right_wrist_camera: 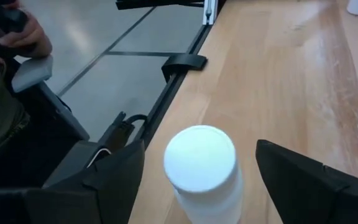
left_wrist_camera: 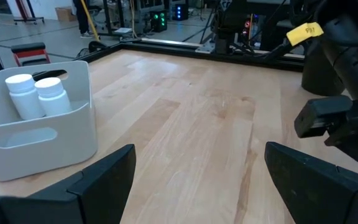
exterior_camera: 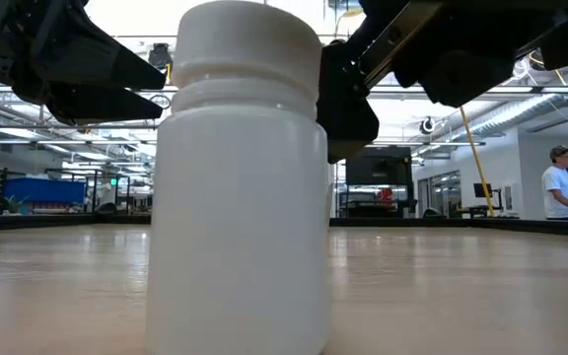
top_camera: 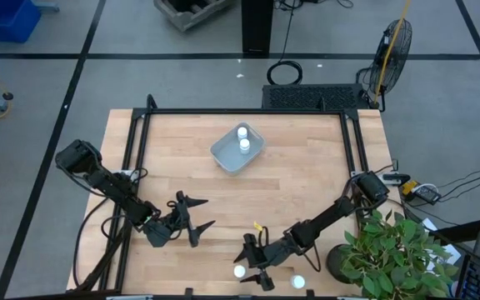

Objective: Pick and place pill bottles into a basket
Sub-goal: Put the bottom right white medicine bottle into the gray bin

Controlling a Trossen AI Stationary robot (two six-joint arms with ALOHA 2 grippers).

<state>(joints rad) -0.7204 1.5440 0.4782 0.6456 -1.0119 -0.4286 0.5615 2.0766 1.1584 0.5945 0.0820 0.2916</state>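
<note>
Two pill bottles sit in the basket, and I've got the right gripper spread wide, empty, straddling a third bottle at the table's near edge, another bottle waiting, left gripper open, idle.

The robot is 2 dark, nearly black arms of jointed segments, the left arm with a boxy block at its base, the right arm with a yellow tag, each ending in a gripper with 2 pointed fingers.
</note>
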